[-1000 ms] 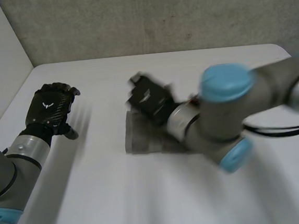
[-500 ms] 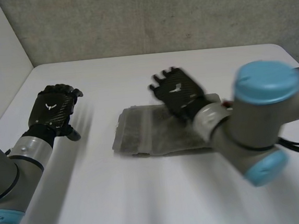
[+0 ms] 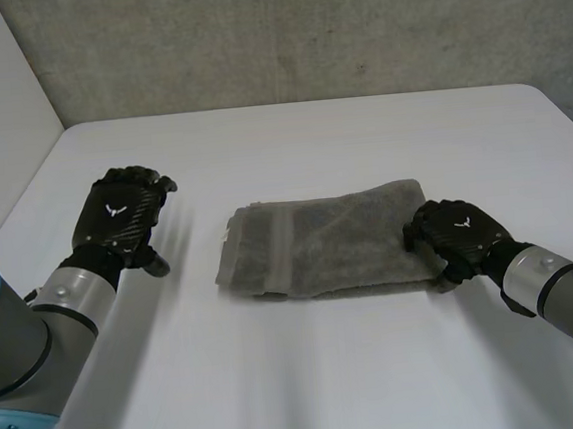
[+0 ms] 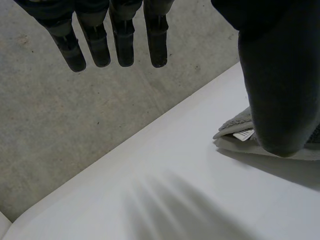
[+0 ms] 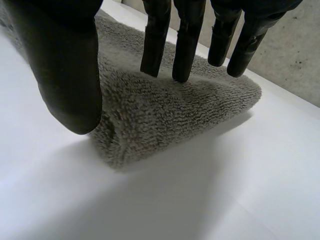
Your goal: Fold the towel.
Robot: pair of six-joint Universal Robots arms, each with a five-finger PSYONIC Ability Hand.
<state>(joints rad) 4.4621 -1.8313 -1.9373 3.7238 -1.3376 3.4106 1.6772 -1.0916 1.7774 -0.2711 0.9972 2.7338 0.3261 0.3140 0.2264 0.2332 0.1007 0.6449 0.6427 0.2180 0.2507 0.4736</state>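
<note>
Flanking 1 towel (image 3: pixel 325 249): left hand (image 3: pixel 121 217), right hand (image 3: pixel 456 235) (2, fingers straight).

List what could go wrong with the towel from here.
1. The right hand sits at the right end of the towel, fingertips at its surface; pulling away may drag the top layer and open the fold.
2. The left hand is off the towel, so nothing pins the left end if it slides.

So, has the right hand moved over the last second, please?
Yes: the right hand moved from the table's middle rightward to the towel's right end.
</note>
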